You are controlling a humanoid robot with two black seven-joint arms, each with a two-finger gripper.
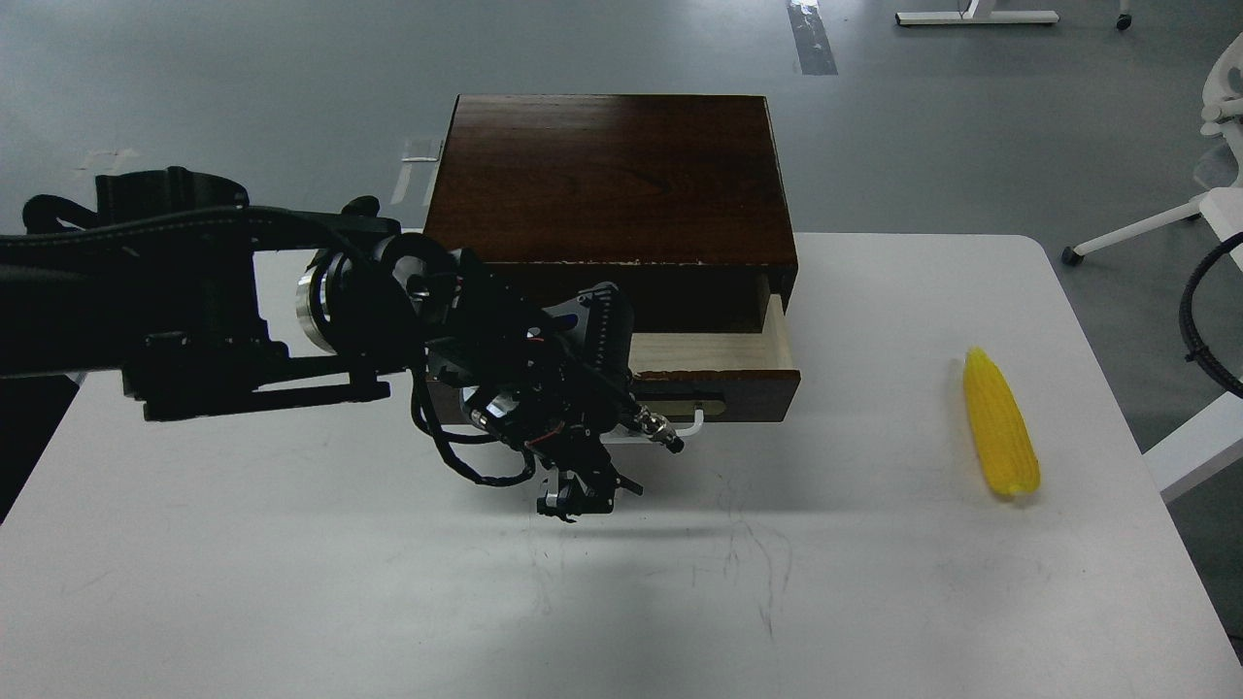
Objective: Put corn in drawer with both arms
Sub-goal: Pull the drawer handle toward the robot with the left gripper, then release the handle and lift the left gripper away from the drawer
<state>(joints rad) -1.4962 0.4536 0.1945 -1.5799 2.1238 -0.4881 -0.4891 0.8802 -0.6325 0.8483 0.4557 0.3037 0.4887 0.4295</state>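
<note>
Black left gripper: dark, finger spacing not discernible; contact with white bar handle not resolvable. Handle's left portion and left half of dark brown wooden drawer front hidden behind gripper body. Drawer's pale interior seen only at right end; contents undeterminable. Right of drawer, black cable loop cut by frame edge; right gripper outside frame.
</note>
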